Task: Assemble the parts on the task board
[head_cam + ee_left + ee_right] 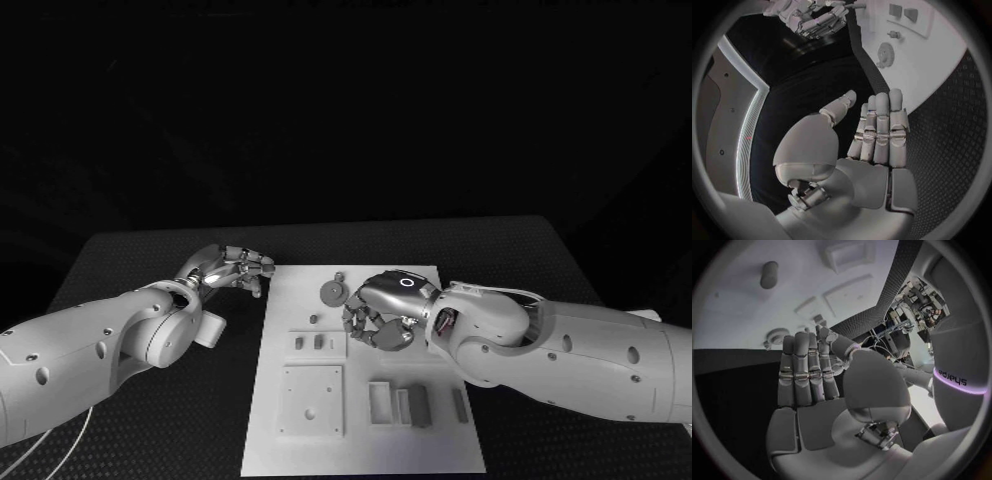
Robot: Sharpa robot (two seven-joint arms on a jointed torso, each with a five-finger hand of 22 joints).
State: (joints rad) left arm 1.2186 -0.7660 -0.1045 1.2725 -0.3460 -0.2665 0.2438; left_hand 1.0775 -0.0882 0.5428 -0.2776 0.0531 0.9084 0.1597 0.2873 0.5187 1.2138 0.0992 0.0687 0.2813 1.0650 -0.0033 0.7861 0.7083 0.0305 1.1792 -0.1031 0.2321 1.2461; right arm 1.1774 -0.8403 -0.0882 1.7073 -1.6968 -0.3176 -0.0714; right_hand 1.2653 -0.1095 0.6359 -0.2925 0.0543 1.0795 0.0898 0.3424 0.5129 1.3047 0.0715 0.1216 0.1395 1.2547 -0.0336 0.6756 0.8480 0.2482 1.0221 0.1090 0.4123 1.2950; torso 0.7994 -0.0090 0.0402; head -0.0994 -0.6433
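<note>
Task board [361, 440]: white plate lying lengthwise down the middle of the black desk [173, 250], its near end by the desk's near edge.
Gear [332, 291]: small round toothed part lying flat near the board's far end, with a small peg-like part [339, 276] just beyond it.
Slotted block [317, 344]: raised square with 2 short grey pieces in it, toward the board's left edge, nearer than the gear.
Square plate [312, 400]: flat raised square with small holes, toward the board's near left.
Grey bars [417, 404]: upright narrow pieces standing in holders on the board's near right part.
Right hand [384, 318]: over the board's middle right, just beside the gear; fingers [803, 371] curled, thumb tip meeting the fingertips, holding a part that I can't make out.
Left hand [231, 268]: over the bare desk just off the board's far left corner; fingers [879, 131] straight and together, nothing in them.
Step in hand, as I judge it: carrying a part, already grasped in the right hand, over the board.
Doing it well: keep the part firmly pinched, lower it squarely onto its place, let go only once it sits, and keep the left hand off the board unless it steadies the edge.
</note>
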